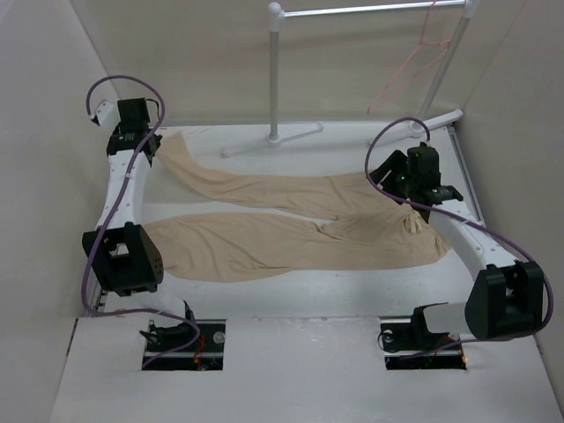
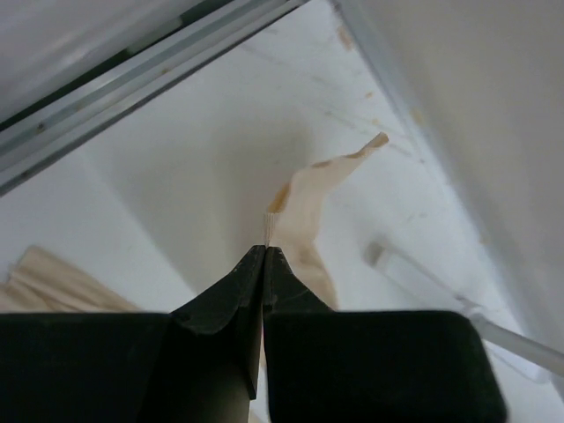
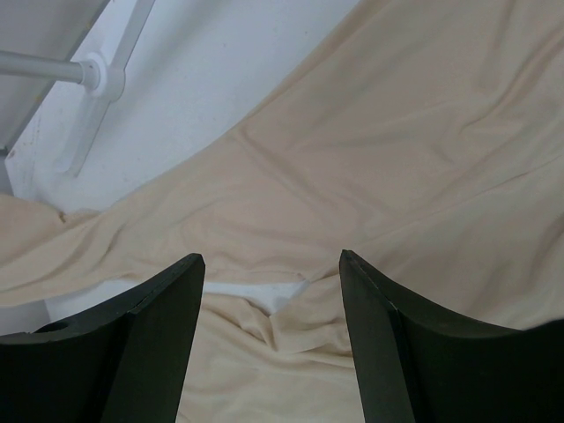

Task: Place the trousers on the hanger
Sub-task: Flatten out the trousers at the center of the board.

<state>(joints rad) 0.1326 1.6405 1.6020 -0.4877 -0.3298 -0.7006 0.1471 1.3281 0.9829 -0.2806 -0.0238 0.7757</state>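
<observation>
The left claw [image 2: 265, 254] is pressed together on the thin cuff edge of the beige trousers [image 1: 291, 220], holding up the end of that leg. The right claw [image 3: 271, 264] hangs spread above the crotch, ready to gather the cloth beneath it. The pinkish-red hanger [image 1: 407, 69] hangs on the white rack [image 1: 275, 79], well beyond the right claw.

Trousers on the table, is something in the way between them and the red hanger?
Nothing visible blocks it. The trousers lie flat on the table, except for the leg end the left claw holds up; the hanger hangs on the rack behind them. Only the rack's foot lies on the table in between.
</observation>
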